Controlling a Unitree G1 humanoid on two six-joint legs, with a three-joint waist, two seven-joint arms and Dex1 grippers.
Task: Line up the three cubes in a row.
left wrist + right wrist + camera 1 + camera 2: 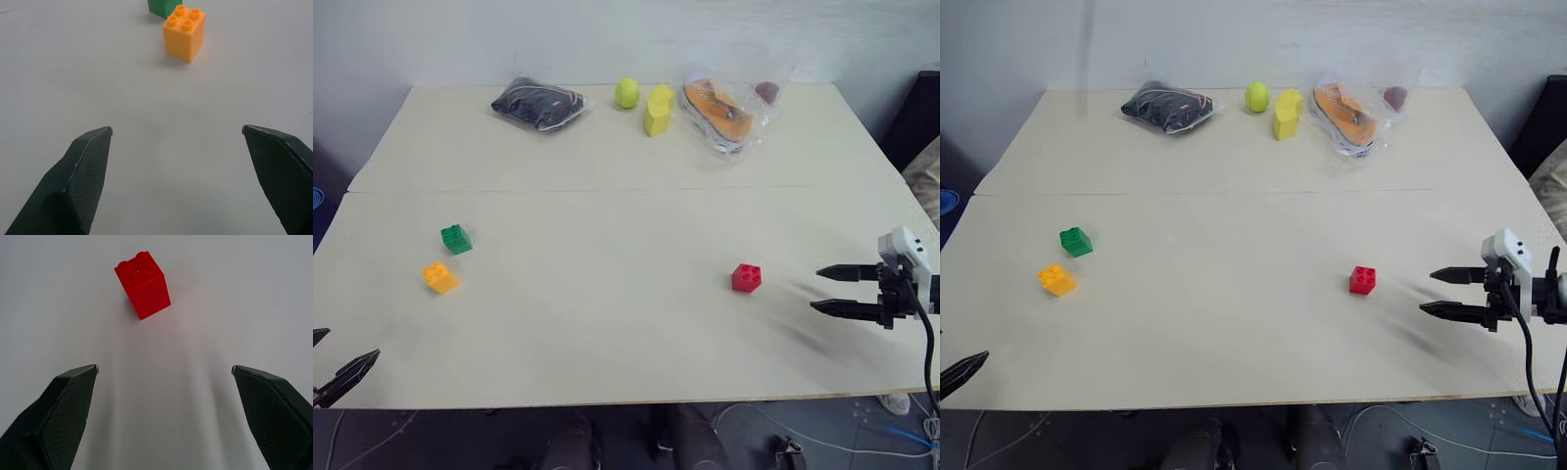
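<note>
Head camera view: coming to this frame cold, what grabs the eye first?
Three studded cubes dot the pale table: the green cube and orange-yellow cube close together on the robot's left, the red cube alone toward the right. The right gripper hangs open just right of the red cube, pointing at it; the left gripper, also open, faces the orange-yellow one. Along the far edge lie a dark bag, a ball, a yellow block and a clear bag.

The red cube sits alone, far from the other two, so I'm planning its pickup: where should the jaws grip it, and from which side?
Grip the red cube across two opposite flat side walls, below its upward-facing studs. Approach from its right, where the open right gripper already faces it over bare table.
</note>
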